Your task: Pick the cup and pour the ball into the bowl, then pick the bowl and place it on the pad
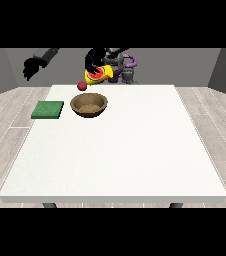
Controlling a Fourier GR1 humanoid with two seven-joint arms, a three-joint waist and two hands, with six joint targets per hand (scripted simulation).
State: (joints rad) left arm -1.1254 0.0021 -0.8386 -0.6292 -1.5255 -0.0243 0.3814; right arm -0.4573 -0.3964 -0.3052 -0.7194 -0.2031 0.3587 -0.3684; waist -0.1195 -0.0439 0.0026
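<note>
A yellow cup [99, 74] with a red picture on its outside is tipped on its side above the far rim of the brown bowl [89, 105], mouth turned to the view's left. Of the two hands, the one further to the view's right [94, 61] is shut on the cup from above. A red ball [82, 86] is outside the cup, in the air just beyond the bowl's far left rim. The green pad [48, 109] lies flat on the table left of the bowl. The hand at the view's left [32, 67] hangs raised beyond the table's far left corner, fingers relaxed and holding nothing.
The white table [135, 150] stretches wide towards the camera from the bowl and pad. The robot's torso [125, 67] stands behind the far edge. Grey plank floor surrounds the table.
</note>
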